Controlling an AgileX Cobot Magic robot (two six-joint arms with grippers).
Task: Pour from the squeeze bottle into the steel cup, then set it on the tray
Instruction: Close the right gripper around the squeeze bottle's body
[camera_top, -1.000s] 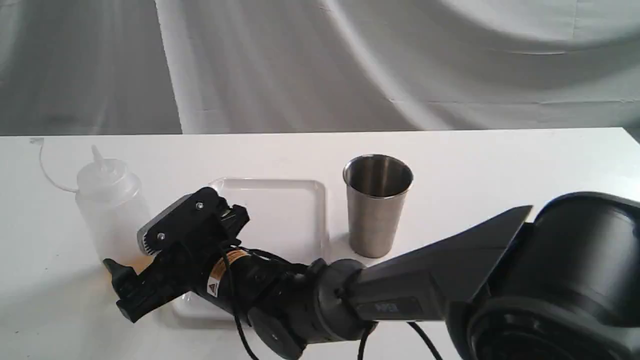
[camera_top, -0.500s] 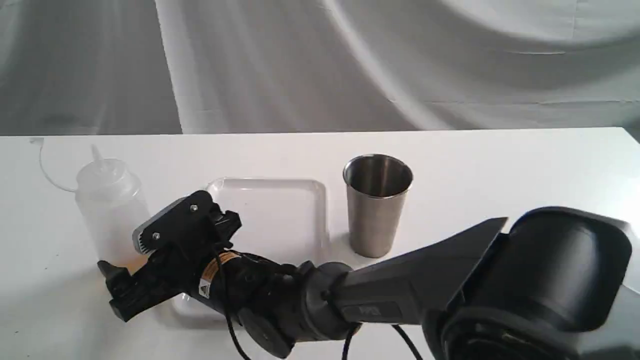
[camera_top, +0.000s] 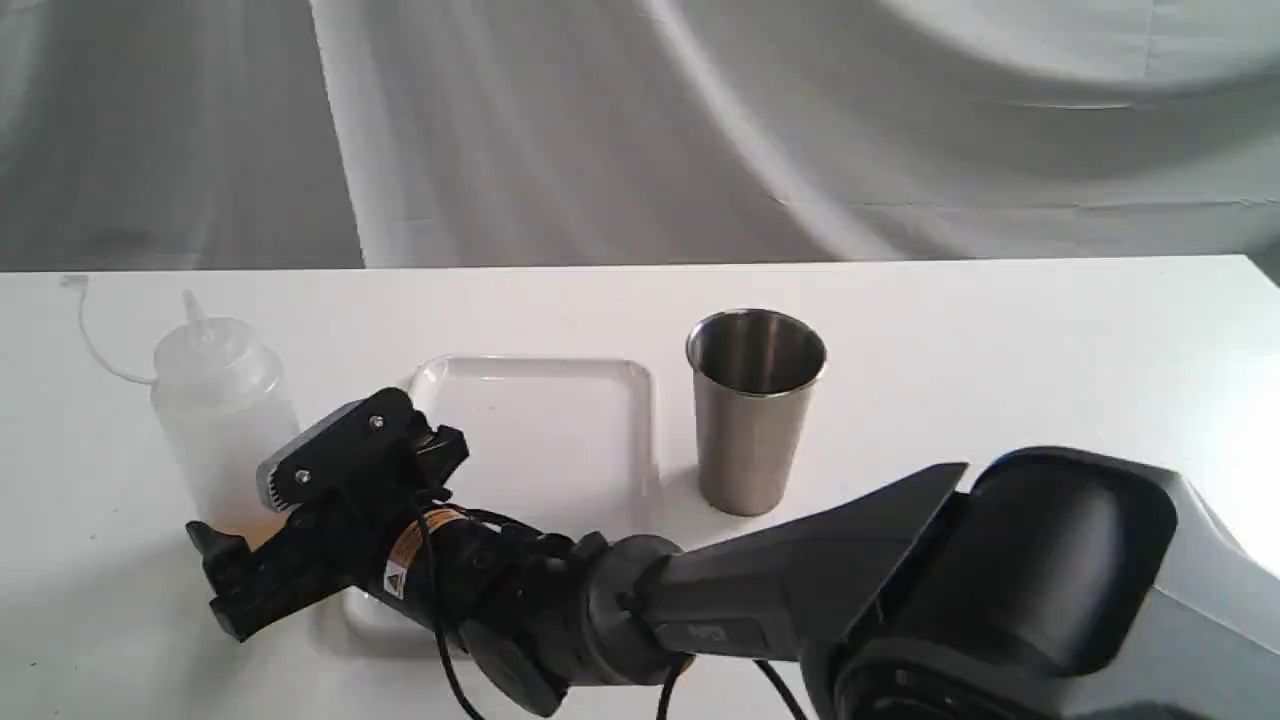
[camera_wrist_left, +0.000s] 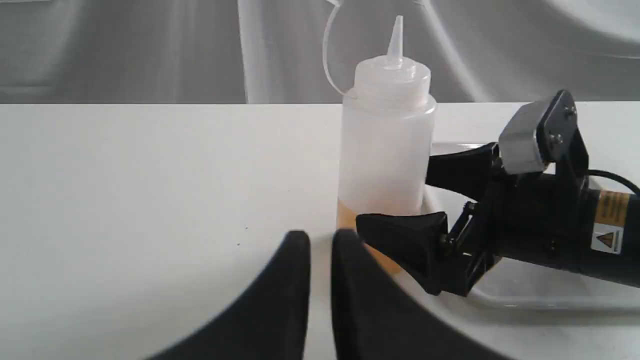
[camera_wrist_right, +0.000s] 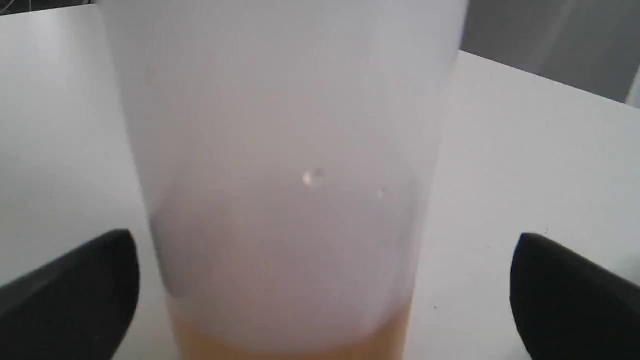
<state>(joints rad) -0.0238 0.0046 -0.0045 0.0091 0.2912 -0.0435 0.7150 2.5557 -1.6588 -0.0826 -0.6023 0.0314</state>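
Note:
The squeeze bottle (camera_top: 222, 420) stands upright at the table's left, with a shallow layer of amber liquid at its bottom (camera_wrist_right: 290, 340) and its cap strap arcing behind it. My right gripper (camera_top: 237, 512) has reached across and is open, one finger on each side of the bottle's lower body (camera_wrist_left: 385, 150), with small gaps showing. The white tray (camera_top: 560, 420) lies just right of the bottle. The steel cup (camera_top: 755, 410) stands upright to the right of the tray. My left gripper (camera_wrist_left: 320, 237) hovers in front of the bottle, fingers nearly together and holding nothing.
The right arm (camera_top: 800, 590) stretches low over the tray's near edge and the table's front. A grey draped cloth (camera_top: 640, 130) hangs behind the table's far edge. White tabletop (camera_top: 1050, 340) extends right of the cup.
My right gripper has slid left and slightly lower, bringing its open fingers further around the bottle's base. The bottle, tray and cup have not moved.

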